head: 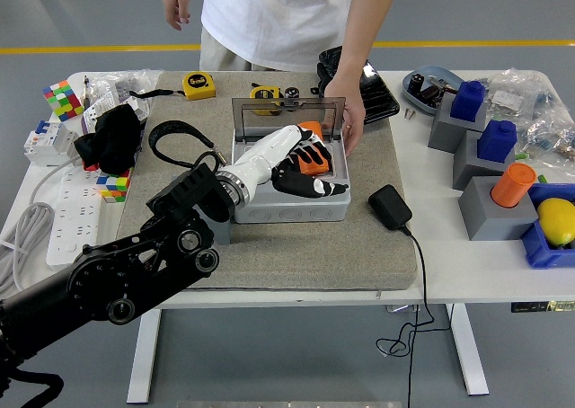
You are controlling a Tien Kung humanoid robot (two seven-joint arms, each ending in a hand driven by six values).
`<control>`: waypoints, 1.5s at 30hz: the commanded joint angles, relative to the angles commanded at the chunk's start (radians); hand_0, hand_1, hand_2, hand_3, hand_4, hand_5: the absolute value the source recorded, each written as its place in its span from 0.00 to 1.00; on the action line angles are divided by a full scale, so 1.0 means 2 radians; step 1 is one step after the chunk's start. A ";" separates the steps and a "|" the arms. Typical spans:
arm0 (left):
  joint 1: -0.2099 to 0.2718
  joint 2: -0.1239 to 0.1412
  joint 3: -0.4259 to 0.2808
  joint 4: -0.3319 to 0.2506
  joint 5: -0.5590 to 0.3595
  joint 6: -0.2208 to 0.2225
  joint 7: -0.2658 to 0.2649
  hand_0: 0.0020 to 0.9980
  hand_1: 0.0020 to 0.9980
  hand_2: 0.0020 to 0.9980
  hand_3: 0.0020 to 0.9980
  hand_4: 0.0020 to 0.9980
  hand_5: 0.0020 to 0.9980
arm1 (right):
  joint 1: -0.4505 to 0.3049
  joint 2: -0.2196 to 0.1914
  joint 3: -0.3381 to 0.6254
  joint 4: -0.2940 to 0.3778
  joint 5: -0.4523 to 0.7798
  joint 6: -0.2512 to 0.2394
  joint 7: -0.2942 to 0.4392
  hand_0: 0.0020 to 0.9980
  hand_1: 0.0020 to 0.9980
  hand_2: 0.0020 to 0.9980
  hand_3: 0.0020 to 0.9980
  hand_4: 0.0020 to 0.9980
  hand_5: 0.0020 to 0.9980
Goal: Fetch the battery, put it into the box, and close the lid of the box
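Observation:
The orange cylindrical battery lies tilted low inside the open grey box at the middle of the grey mat. My left hand, white with black fingers, reaches into the box from the left and its fingers are curled around the battery. The box's clear lid stands upright at the back. A person at the far side rests a hand on the lid's right edge and the box's right rim. My right hand is not in view.
A black power adapter with its cable lies right of the box. Two yellow tape measures sit behind it. A black cloth bundle, puzzle cubes and a power strip are at left. Grey blocks and a blue bin stand at right.

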 joint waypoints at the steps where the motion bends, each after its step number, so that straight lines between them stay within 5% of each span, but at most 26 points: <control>1: -0.003 -0.005 0.001 0.006 -0.006 0.001 -0.003 0.40 0.64 0.59 0.58 1.00 0.36 | 0.001 0.000 -0.001 0.000 0.000 0.000 0.000 0.62 0.64 0.67 0.57 0.99 0.52; 6: -0.014 -0.024 0.005 0.021 -0.019 0.001 -0.007 0.39 0.64 0.59 0.58 1.00 0.37 | 0.002 0.001 -0.001 0.001 0.000 0.000 0.000 0.62 0.64 0.67 0.57 0.99 0.52; 18: -0.011 -0.018 -0.003 -0.013 -0.022 0.006 -0.019 0.39 0.65 0.60 0.59 1.00 0.38 | 0.000 0.000 -0.001 0.001 0.000 0.001 0.000 0.62 0.64 0.67 0.57 0.99 0.52; 35: -0.010 -0.029 0.023 0.025 -0.064 0.021 -0.058 0.51 0.71 0.63 0.59 1.00 0.38 | 0.002 0.000 0.000 0.002 -0.001 0.000 0.001 0.62 0.64 0.67 0.57 0.99 0.52; 45: -0.006 -0.014 0.030 0.045 -0.059 0.019 -0.058 0.51 0.71 0.62 0.59 1.00 0.38 | 0.001 0.000 0.000 0.002 -0.001 0.000 0.002 0.62 0.64 0.67 0.57 0.99 0.52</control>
